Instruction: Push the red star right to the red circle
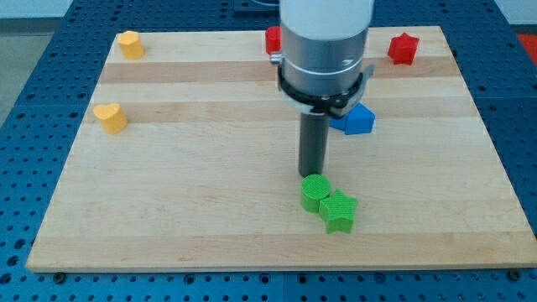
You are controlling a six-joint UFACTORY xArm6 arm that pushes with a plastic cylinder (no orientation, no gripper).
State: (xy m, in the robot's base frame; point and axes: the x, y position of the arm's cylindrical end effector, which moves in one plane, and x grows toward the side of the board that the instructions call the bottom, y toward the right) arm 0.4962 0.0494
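Observation:
The red star [403, 48] lies near the board's top right corner. A red block [273, 39], likely the red circle, shows at the top middle, partly hidden behind the arm. My tip [313, 174] rests on the board just above the green circle [315, 191], far below and left of the red star. The arm's grey body [325, 42] covers the top middle of the board.
A green star [339, 210] touches the green circle at its lower right. A blue block [357, 120] sits right of the rod. A yellow block [130, 44] is at the top left, a yellow heart [110, 117] at the left. The wooden board [168, 210] has blue pegboard around it.

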